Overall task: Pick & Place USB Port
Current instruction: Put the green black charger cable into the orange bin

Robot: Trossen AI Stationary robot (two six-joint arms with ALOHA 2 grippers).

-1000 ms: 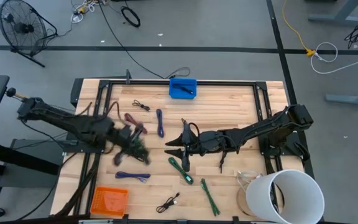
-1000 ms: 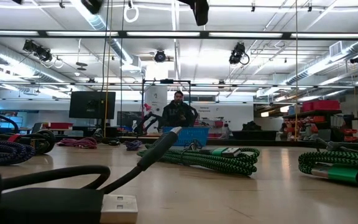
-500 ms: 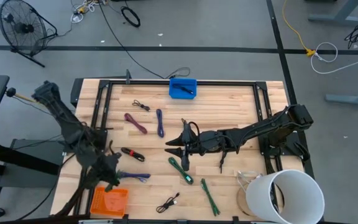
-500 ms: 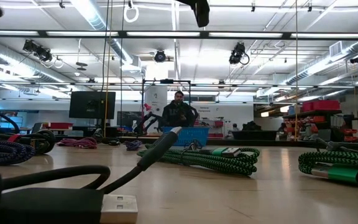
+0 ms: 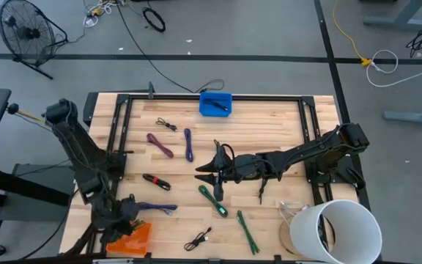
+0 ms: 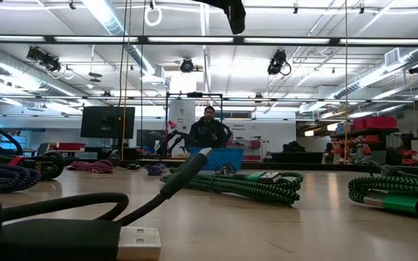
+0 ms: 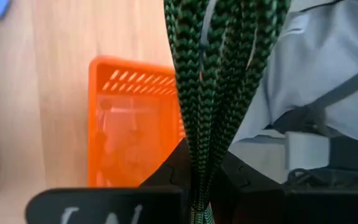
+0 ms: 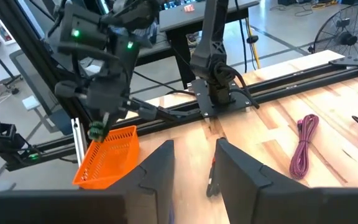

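Left gripper (image 7: 197, 186) pinches green cable (image 7: 219, 74) over orange basket (image 7: 129, 130); right gripper (image 8: 194, 163) spread

A green-and-black braided cable (image 7: 219, 81) hangs over an orange slotted basket (image 7: 132, 130). The desk (image 5: 269, 125) is pale wood; a blue bin (image 5: 215, 104) and a purple cable (image 5: 188, 144) lie on it.

Green braided cable (image 7: 219, 81) pinched in hand (image 7: 199, 186), orange basket (image 7: 132, 134) beneath
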